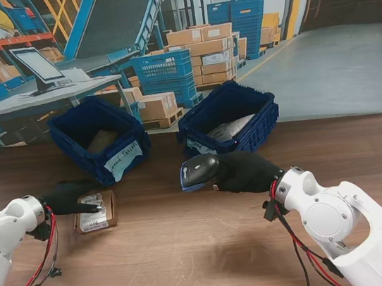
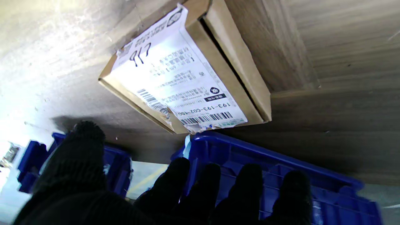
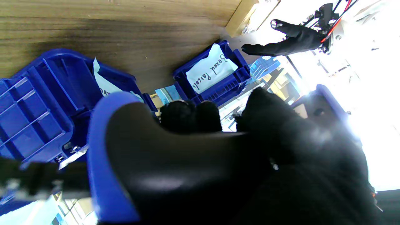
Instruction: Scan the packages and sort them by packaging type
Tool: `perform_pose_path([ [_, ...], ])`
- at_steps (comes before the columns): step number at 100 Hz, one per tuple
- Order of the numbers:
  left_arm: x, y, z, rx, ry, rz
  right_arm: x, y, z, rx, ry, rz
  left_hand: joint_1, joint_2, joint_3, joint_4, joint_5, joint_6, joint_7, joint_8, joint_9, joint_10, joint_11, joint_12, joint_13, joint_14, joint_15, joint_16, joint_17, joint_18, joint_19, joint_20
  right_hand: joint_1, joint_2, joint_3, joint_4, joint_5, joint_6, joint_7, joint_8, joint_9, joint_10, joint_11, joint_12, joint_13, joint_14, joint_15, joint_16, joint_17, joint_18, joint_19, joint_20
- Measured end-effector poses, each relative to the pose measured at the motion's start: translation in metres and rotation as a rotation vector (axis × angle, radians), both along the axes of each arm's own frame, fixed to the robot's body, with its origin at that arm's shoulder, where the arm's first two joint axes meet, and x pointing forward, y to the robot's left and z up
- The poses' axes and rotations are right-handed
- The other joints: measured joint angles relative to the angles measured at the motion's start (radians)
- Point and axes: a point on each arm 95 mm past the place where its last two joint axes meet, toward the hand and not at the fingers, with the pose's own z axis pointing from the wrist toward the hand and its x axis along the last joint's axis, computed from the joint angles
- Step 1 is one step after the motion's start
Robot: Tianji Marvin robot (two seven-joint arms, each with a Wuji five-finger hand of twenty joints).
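Our right hand (image 1: 248, 172) clamps the scanner (image 1: 198, 171), center frame | our left hand (image 1: 71, 198), fingers spread, holds nothing beside the box (image 1: 95, 212), lower left | box seems light, stiff: grip opposite edges | bins (image 1: 98, 138) upper middle

Blue bins (image 1: 99, 145); brown box (image 1: 95, 212), white label; black-blue scanner (image 1: 198, 171).

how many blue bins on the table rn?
2. Left bin, labelled Boxed Parcels, holds a brown box. Right bin holds a pale package. Both sit side by side at the table's far edge.
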Motion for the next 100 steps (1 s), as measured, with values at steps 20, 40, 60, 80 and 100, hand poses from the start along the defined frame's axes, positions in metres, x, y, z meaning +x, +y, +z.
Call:
perform_pose_path([
  [20, 0.008, -0.001, -0.004, 0.076, -0.013, -0.081, 0.008, 0.002, 0.0, -0.001, 0.007, -0.005, 0.0, 0.0, 0.0, 0.0, 0.0, -0.002, 0.0, 0.0, 0.0, -0.013, 0.0, 0.0, 0.0, -0.001, 0.0, 0.0, 0.0, -0.004, 0.0, 0.0, 0.0, 0.0, 0.0, 0.0, 0.0, 0.0, 0.0, 0.0, 0.0, 0.0, 0.0, 0.0, 0.0, 0.0, 0.0, 0.0, 0.0, 0.0, 0.0, 0.0],
  [40, 0.012, 0.004, -0.011, 0.132, 0.001, -0.111, 0.012, 0.005, -0.002, -0.006, 0.014, 0.0, 0.0, 0.0, 0.0, 0.0, 0.0, -0.002, 0.0, 0.0, 0.0, -0.013, 0.0, 0.0, 0.0, -0.001, 0.0, 0.0, 0.0, -0.005, 0.0, 0.0, 0.0, 0.0, 0.0, 0.0, 0.0, 0.0, 0.0, 0.0, 0.0, 0.0, 0.0, 0.0, 0.0, 0.0, 0.0, 0.0, 0.0, 0.0, 0.0, 0.0],
  [60, 0.012, 0.008, -0.017, 0.139, 0.04, -0.156, 0.014, 0.006, -0.002, -0.009, 0.015, 0.002, 0.0, 0.0, 0.0, 0.0, -0.032, 0.017, -0.039, -0.017, 0.0, -0.013, 0.0, 0.0, 0.0, -0.014, 0.0, 0.0, 0.0, -0.007, 0.0, 0.0, 0.0, 0.0, 0.0, 0.0, 0.0, 0.0, 0.0, 0.0, 0.0, 0.0, 0.0, 0.0, 0.0, 0.0, 0.0, 0.0, 0.0, 0.0, 0.0, 0.0],
  [80, 0.018, 0.004, -0.012, 0.18, 0.052, -0.209, 0.016, 0.006, 0.0, -0.004, 0.009, -0.002, 0.0, 0.0, 0.0, 0.0, -0.031, 0.041, -0.041, -0.017, 0.0, -0.014, 0.0, 0.0, 0.0, -0.025, 0.0, 0.0, 0.0, -0.014, 0.0, 0.0, 0.0, 0.0, 0.0, 0.0, 0.0, 0.0, 0.0, 0.0, 0.0, 0.0, 0.0, 0.0, 0.0, 0.0, 0.0, 0.0, 0.0, 0.0, 0.0, 0.0],
  [100, 0.025, -0.004, -0.01, 0.203, 0.053, -0.247, 0.016, 0.003, 0.0, 0.004, 0.014, -0.01, 0.0, 0.0, 0.0, 0.0, -0.031, 0.058, -0.039, -0.015, 0.0, -0.014, 0.0, 0.001, 0.0, -0.025, 0.0, 0.0, 0.0, -0.016, 0.0, 0.0, 0.0, 0.0, 0.0, 0.0, 0.0, 0.0, 0.0, 0.0, 0.0, 0.0, 0.0, 0.0, 0.0, 0.0, 0.0, 0.0, 0.0, 0.0, 0.0, 0.0],
])
